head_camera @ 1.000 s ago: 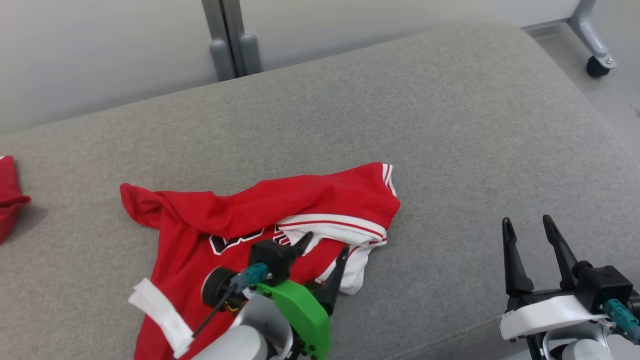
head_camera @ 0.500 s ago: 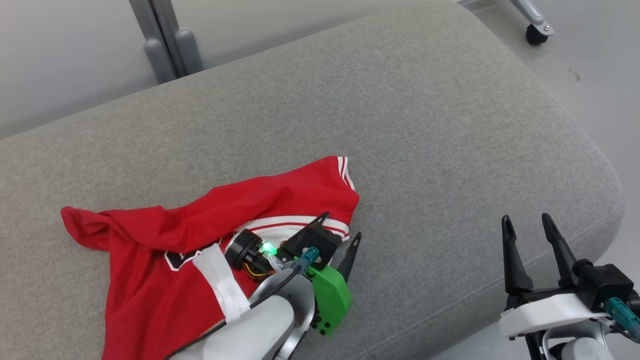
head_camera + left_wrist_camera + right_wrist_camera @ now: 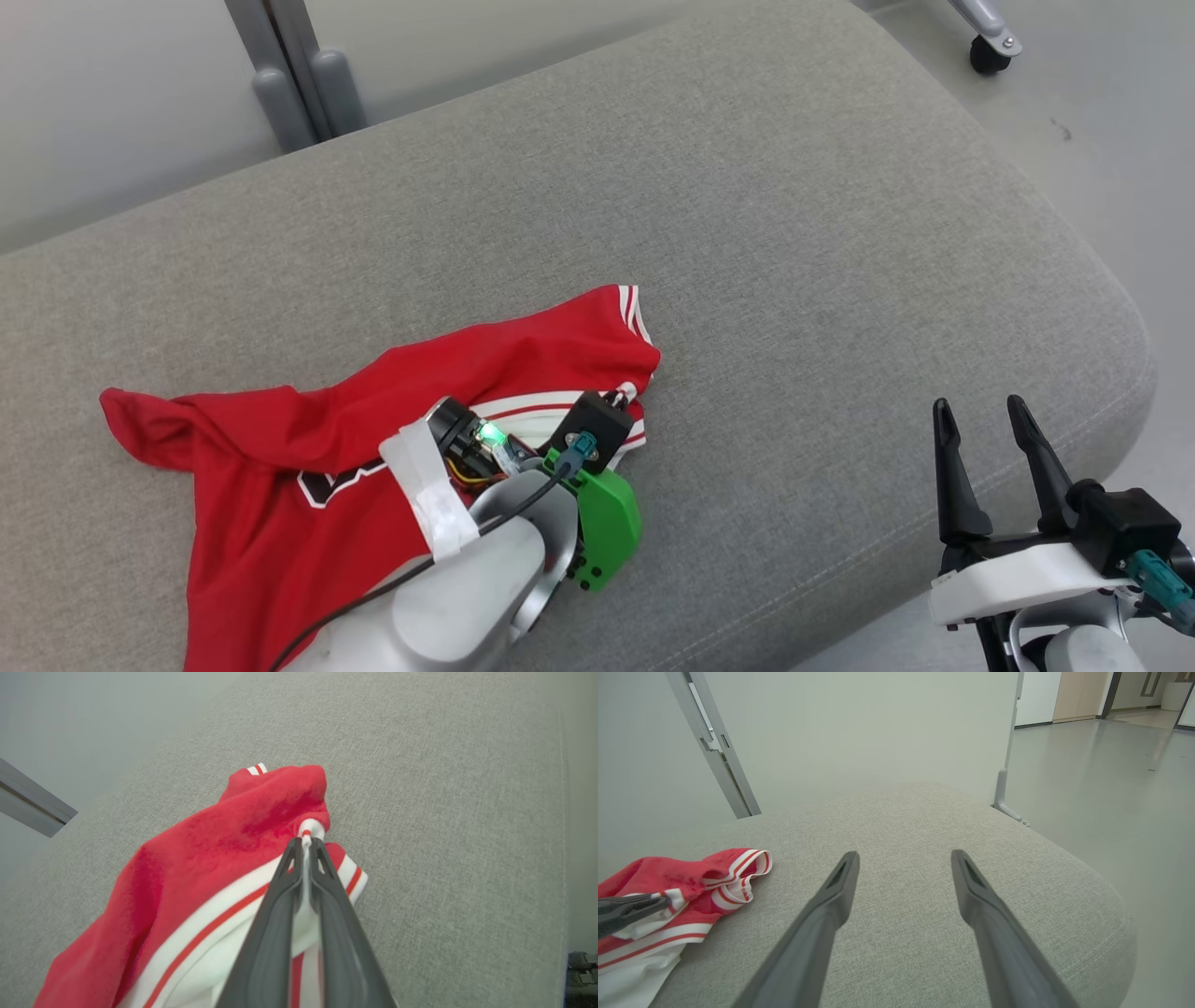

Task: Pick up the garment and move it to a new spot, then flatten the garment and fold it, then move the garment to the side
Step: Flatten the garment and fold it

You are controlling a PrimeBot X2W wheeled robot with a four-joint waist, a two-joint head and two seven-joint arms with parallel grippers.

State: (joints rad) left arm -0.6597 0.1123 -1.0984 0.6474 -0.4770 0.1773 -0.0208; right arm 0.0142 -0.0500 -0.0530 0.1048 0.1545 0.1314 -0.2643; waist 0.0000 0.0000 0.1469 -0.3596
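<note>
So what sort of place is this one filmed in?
Probably an office or lab: a grey upholstered bench, pale partition panels on castor feet, and a smooth grey floor.

Found nothing legible. Noted black lettering [image 3: 325, 486] with white outline on the front of the red garment [image 3: 252, 541], seen in the head view; largely hidden under a fold of the same cloth, so cannot make out any character or number.

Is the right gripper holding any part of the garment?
No, the right gripper stands open over the bare cushion, apart from the garment.
</note>
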